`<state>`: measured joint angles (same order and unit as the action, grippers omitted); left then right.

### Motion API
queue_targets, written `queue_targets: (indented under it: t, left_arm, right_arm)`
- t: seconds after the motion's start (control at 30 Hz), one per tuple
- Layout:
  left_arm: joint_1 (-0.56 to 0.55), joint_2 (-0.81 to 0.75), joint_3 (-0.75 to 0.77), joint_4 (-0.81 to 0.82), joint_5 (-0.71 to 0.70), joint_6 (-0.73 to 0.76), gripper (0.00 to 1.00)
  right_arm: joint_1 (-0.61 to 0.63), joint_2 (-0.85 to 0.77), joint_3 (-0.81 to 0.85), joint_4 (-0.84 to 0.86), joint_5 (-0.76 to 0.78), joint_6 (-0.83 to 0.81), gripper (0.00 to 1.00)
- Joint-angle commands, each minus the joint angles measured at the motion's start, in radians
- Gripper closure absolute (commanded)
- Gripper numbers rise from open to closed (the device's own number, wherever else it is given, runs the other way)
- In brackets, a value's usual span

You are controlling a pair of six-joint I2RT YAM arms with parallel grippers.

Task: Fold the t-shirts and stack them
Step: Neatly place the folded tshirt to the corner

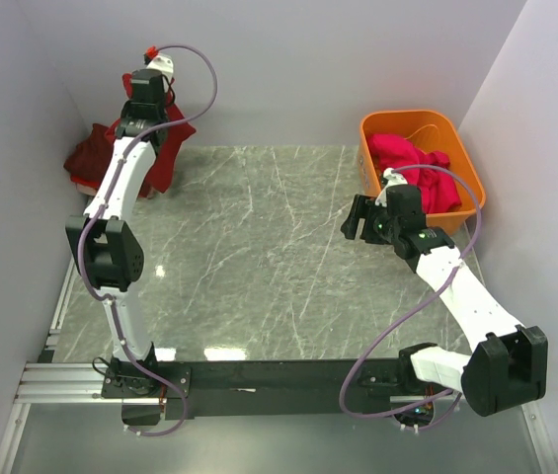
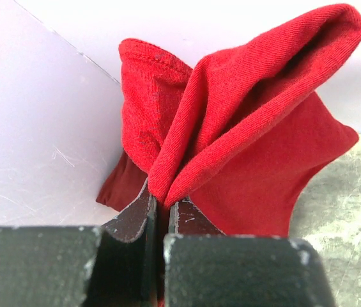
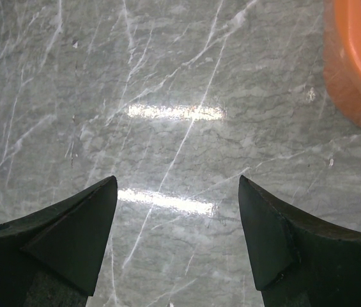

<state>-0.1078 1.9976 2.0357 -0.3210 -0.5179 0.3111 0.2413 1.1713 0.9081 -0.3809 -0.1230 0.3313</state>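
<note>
The left fingers [image 2: 135,220] are pressing together on a fold of a red t-shirt [image 2: 244,147], pinching the cloth between their tips. From the left wrist view the shirt is bunching up above the fingers in two rounded lobes, with a stitched hem showing on the left lobe, and it is standing against the pale wall [image 2: 33,128] where wall and bench meet. In the top view the left arm [image 1: 120,178] is reaching out to the far left corner of the bench [image 1: 259,257], and dark red cloth [image 1: 89,158] is lying heaped there and draping beside the arm; it is not possible to tell whether this heap is one shirt or several.

The right fingers [image 3: 71,236] are standing wide apart and holding nothing, pointing down at bare marbled grey bench surface [image 3: 167,83]. They are hovering near the orange tub [image 1: 461,163], whose rim is showing at the upper right of the right wrist view [image 3: 353,77]. A magenta-pink t-shirt [image 1: 412,163] is lying crumpled inside that tub at the far right side of the bench, apart from the right fingers
</note>
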Motion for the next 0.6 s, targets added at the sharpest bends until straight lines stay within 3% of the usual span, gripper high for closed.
queue_targets:
  t: [0.0, 0.57]
  left_arm:
    - [0.013, -0.028, 0.064, 0.023, -0.019, -0.015, 0.99]
    - [0.187, 0.157, 0.096, 0.154, -0.022, -0.014, 0.99]
  right_arm:
    - [-0.004, 0.007, 0.02, 0.016, 0.011, -0.012, 0.17]
    - [-0.005, 0.07, 0.064, -0.045, 0.074, -0.011, 0.17]
